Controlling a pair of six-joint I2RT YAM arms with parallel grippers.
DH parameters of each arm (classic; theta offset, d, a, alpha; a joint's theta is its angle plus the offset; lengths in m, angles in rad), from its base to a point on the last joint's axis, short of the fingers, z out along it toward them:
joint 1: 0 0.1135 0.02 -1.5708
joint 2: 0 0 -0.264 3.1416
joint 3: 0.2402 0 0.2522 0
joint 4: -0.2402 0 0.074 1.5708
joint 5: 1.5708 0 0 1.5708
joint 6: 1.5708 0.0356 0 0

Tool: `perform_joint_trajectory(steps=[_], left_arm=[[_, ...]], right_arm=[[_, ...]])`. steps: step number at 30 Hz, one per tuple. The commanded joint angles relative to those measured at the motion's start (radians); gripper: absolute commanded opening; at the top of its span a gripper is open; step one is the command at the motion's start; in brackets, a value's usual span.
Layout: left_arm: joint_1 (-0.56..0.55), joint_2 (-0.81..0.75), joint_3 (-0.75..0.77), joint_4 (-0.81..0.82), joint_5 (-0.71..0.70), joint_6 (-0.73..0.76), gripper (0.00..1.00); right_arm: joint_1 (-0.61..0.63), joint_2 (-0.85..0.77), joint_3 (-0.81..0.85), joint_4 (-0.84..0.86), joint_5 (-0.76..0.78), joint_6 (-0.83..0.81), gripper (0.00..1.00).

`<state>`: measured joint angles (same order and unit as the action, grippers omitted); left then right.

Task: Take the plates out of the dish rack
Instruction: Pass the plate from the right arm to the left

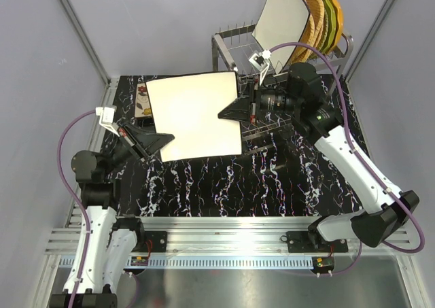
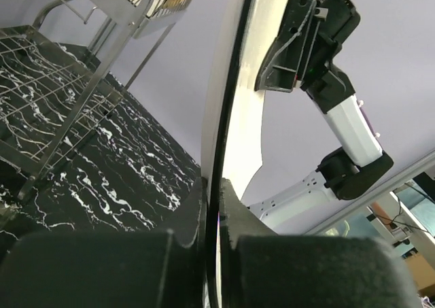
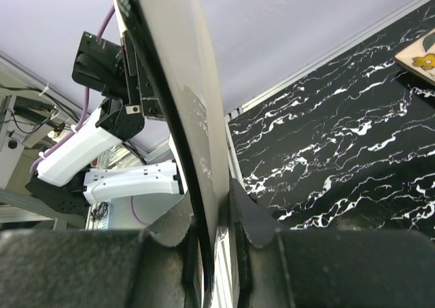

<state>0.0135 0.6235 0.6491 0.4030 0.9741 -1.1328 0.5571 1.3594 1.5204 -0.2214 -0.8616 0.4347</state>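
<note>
A square cream plate (image 1: pixel 194 117) hangs tilted above the table, held from both sides. My left gripper (image 1: pixel 166 138) is shut on its left edge (image 2: pixel 216 117), and my right gripper (image 1: pixel 223 115) is shut on its right edge (image 3: pixel 183 70). In each wrist view the rim runs between the closed fingers. The dish rack (image 1: pixel 228 43) stands at the back right. On its upper tier stand another cream square plate (image 1: pixel 279 19), woven orange-tan plates (image 1: pixel 314 19) and a green one (image 1: pixel 331 12). A flower-patterned plate (image 1: pixel 143 98) lies flat at the back left, partly hidden under the held plate.
The black marbled table (image 1: pixel 272 179) is walled by grey panels with slanted metal posts. The rack's lower wire tier (image 2: pixel 47 97) sits just behind my right gripper. A metal rail (image 1: pixel 224 236) runs along the near edge by the arm bases.
</note>
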Motion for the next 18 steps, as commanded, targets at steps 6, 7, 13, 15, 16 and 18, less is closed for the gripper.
perform_joint_trajectory(steps=[6, 7, 13, 15, 16, 18], left_arm=[[-0.009, -0.03, -0.046, 0.081, -0.077, -0.05, 0.0], [-0.007, -0.028, -0.063, 0.161, -0.089, -0.077, 0.0], [-0.009, -0.021, -0.152, 0.384, -0.13, -0.22, 0.0], [-0.009, -0.022, -0.166, 0.408, -0.144, -0.239, 0.0], [-0.009, -0.022, -0.169, 0.422, -0.147, -0.243, 0.0], [-0.009, -0.027, -0.175, 0.425, -0.153, -0.248, 0.0]], right_arm=[[0.023, -0.049, -0.006, 0.182, 0.049, 0.019, 0.42], [0.023, -0.06, -0.009, 0.177, 0.053, 0.012, 0.51], [0.023, -0.082, -0.034, 0.157, 0.079, -0.033, 0.83], [0.023, -0.085, -0.034, 0.146, 0.085, -0.047, 0.87], [0.024, -0.086, -0.034, 0.143, 0.088, -0.051, 0.9], [0.021, -0.086, -0.034, 0.137, 0.095, -0.059, 0.94]])
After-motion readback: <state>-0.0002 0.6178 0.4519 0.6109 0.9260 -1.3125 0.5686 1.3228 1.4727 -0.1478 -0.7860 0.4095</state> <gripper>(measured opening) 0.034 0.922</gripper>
